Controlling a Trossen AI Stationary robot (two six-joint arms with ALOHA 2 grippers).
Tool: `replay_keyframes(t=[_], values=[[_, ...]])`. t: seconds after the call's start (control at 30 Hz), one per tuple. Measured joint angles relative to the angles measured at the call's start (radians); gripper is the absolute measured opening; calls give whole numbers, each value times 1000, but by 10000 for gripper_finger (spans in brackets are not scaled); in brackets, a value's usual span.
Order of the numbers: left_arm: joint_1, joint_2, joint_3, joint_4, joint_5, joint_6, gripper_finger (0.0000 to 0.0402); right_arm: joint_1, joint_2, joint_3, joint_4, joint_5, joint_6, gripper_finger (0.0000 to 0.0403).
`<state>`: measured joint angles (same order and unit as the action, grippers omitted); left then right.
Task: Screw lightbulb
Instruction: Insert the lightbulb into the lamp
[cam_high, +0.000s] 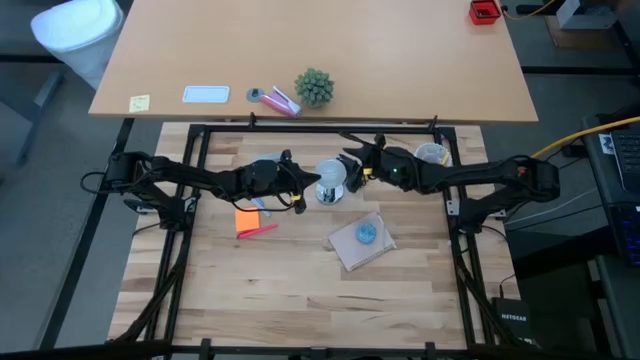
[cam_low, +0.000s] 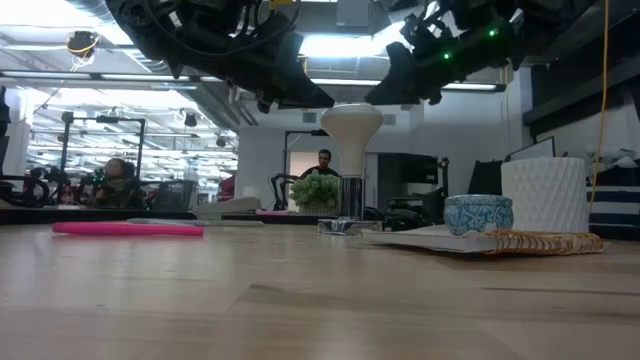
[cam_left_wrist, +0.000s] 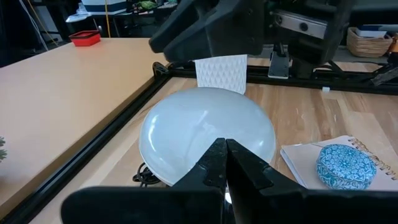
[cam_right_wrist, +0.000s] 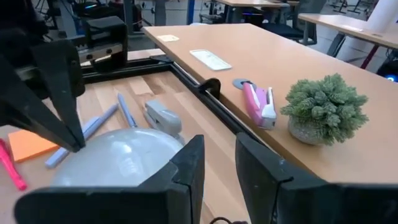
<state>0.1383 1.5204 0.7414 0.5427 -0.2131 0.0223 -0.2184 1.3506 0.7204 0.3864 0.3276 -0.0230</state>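
The lightbulb (cam_low: 350, 122), a frosted white globe, stands upright at the table's middle. Its neck points down into the shiny metal socket (cam_low: 349, 200). In the high view the bulb (cam_high: 331, 180) sits between both grippers. My left gripper (cam_left_wrist: 225, 155) is shut, with its tips right at the globe's left side (cam_high: 305, 186). My right gripper (cam_right_wrist: 219, 168) is open and hovers by the globe's upper right side (cam_low: 388, 92) with nothing between its fingers. My left gripper's shut fingertips (cam_left_wrist: 217, 163) come nearly level from the table's left and stand at the globe's upper side (cam_left_wrist: 205, 134). I cannot tell whether they touch it.
A spiral notebook (cam_high: 360, 243) with a small blue round object (cam_low: 478, 213) on it lies near right of the bulb. A white textured cup (cam_low: 543, 195) stands far right. An orange note (cam_high: 250, 220), a pink pen (cam_low: 127, 228) and a stapler (cam_right_wrist: 161, 115) lie left.
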Motion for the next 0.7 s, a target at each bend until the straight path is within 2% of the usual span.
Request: replay_keyframes(t=[0.7], values=[[0,0,0,0,0,3,0,0,0,0,-7,34,18,87]])
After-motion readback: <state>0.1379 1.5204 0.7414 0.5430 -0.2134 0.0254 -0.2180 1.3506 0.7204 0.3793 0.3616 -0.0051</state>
